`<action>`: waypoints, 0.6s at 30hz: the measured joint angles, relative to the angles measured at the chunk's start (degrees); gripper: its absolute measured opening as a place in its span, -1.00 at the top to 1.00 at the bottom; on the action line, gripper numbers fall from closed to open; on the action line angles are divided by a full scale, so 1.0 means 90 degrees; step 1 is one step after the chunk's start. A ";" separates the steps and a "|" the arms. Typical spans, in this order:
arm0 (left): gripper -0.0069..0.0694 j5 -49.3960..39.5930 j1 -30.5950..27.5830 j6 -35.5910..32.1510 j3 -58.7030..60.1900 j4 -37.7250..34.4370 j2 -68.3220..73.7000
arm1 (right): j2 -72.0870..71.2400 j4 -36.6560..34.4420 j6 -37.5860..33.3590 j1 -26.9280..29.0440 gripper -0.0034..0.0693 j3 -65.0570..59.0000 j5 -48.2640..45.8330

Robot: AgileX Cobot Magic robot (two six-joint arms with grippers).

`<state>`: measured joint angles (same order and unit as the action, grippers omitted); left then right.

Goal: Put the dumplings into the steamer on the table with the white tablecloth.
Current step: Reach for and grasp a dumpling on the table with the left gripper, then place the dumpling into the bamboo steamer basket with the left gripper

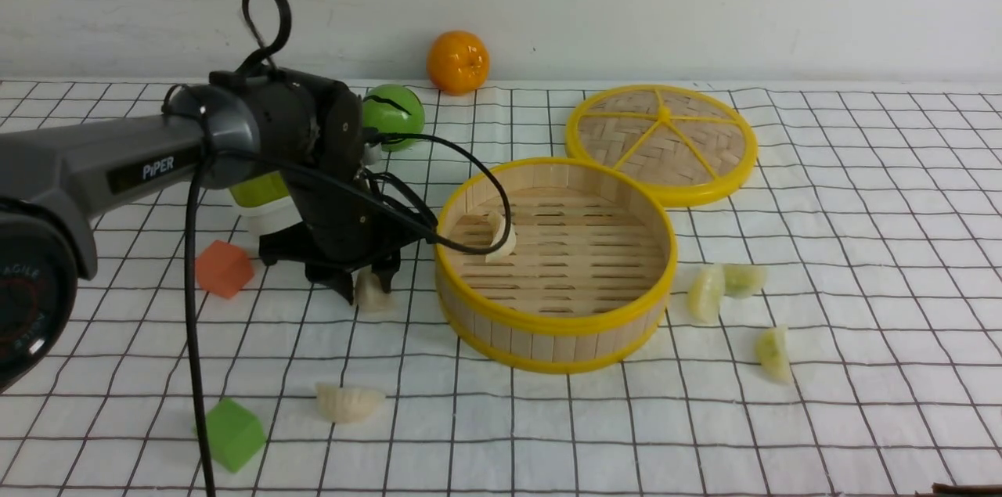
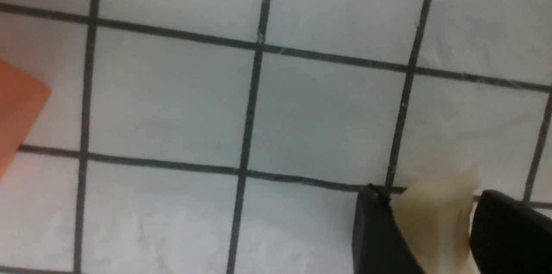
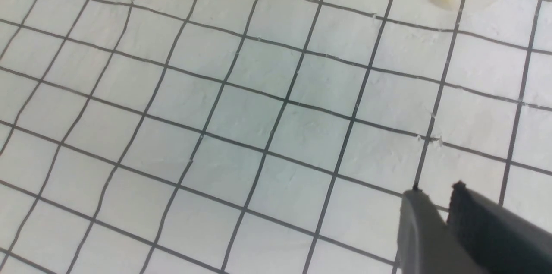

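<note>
On the white tablecloth (image 1: 861,246), cream dumpling (image 2: 431,222) gripped between left jaws

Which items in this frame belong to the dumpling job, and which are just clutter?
Job: steamer; cream dumpling inside it; gripped cream dumpling in the left gripper; loose cream dumpling on the tablecloth; three greenish dumplings.

Lying about: steamer lid; orange cube; green cube; orange fruit; green ball; green-and-white container.

White tablecloth (image 1: 861,262): steamer (image 1: 548,342), perhaps 5 dumplings (image 1: 348,403)
</note>
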<state>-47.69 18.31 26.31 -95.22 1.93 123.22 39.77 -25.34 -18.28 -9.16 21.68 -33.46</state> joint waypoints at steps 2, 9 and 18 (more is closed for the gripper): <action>0.02 -0.0037 0.0000 -0.0099 0.0000 -0.0053 0.0016 | 0.0000 0.0000 0.0000 0.0000 0.62 0.0000 0.0000; 0.20 -0.0023 0.0000 -0.0142 0.0000 -0.0071 0.0038 | 0.0000 0.0000 0.0000 0.0000 0.61 0.0000 0.0006; 0.20 -0.0793 0.0000 -0.0511 -0.0802 -0.0117 -0.0187 | 0.0000 0.0000 0.0000 0.0000 0.61 0.0000 0.0012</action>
<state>-54.83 18.31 21.71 -102.44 0.88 121.54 39.77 -25.34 -18.28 -9.16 21.68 -33.35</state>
